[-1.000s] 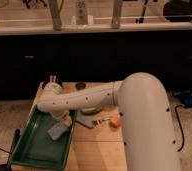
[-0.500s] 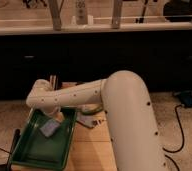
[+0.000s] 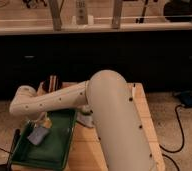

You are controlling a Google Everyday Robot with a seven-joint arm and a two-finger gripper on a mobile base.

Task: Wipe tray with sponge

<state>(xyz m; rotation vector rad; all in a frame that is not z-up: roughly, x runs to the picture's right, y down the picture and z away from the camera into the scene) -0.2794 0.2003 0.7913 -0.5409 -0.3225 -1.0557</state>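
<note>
while the fingers look clamped on the sponge [image 3: 37, 135], the gripper [image 3: 43, 125] sits just at its 1 o'clock. the sponge's long axis runs 1 to 7, low over the tray [image 3: 56, 147] floor's far-left part, with bare green floor toward 5 o'clock.

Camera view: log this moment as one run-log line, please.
gripper: low over tray, left part | sponge: in tray, directly below gripper | tray: on wooden table, left side
</note>
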